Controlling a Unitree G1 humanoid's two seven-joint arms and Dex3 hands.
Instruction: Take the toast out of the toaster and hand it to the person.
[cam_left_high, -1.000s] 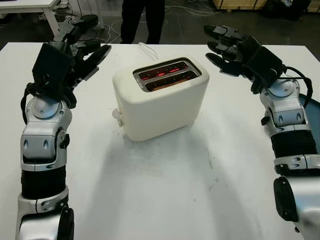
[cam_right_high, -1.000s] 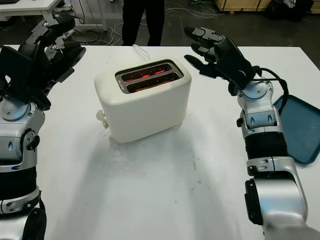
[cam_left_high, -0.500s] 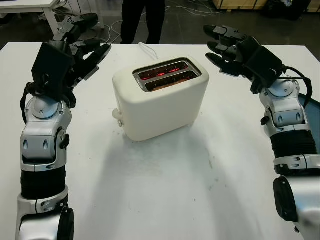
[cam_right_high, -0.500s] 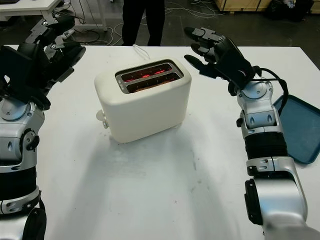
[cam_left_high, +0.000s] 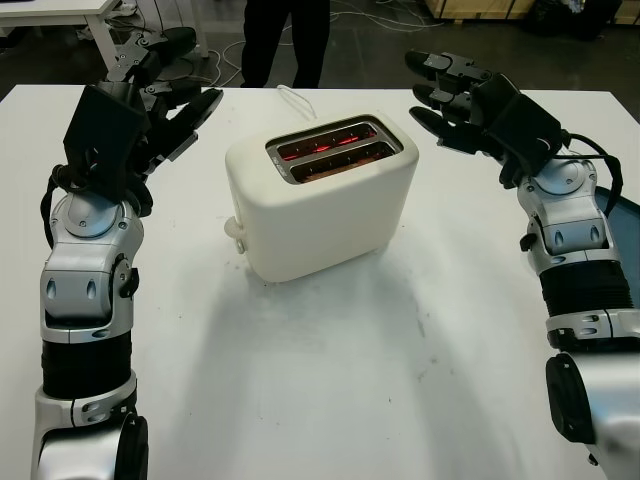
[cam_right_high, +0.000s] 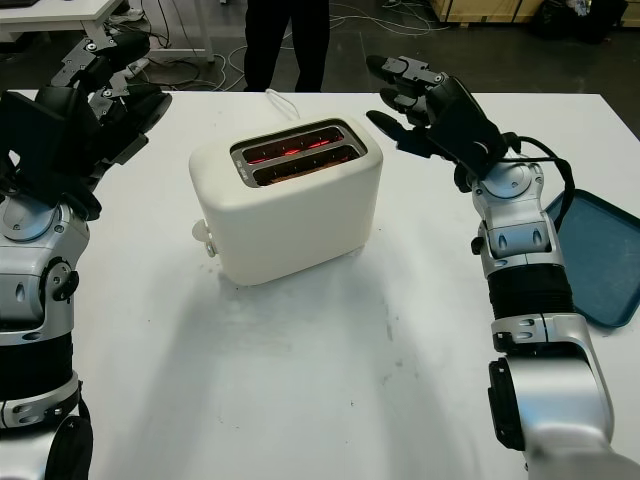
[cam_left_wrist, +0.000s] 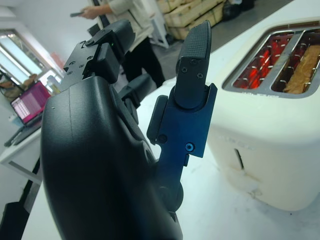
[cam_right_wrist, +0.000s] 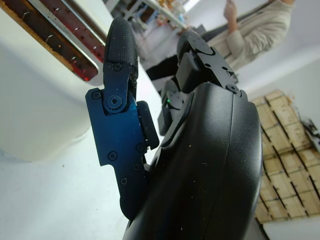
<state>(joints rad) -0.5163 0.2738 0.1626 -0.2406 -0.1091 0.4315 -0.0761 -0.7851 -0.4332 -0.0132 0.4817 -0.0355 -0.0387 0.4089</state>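
- A cream toaster (cam_left_high: 322, 198) is seen near the middle of the white table (cam_left_high: 330, 380), somewhat toward its far edge, turned at an angle, with both slots glowing red.
- Toast (cam_left_wrist: 303, 70) is seen sunk inside one slot in the left wrist view, its top below the slot's rim.
- The left hand (cam_left_high: 165, 95) is held above the table's far left part, beside the toaster and apart from it; its fingers are extended, wide, and nothing is held.
- The right hand (cam_right_high: 420, 100) is raised near the toaster's far right corner, not touching it; its fingers are likewise extended, and nothing is grasped.
- A blue tray (cam_right_high: 598, 255) is seen at the table's right edge.
- A person (cam_left_high: 285, 40) in dark trousers is seen standing just beyond the far edge, behind the toaster.
- A white cord (cam_left_high: 292, 98) is seen running from the toaster's back toward the far edge.
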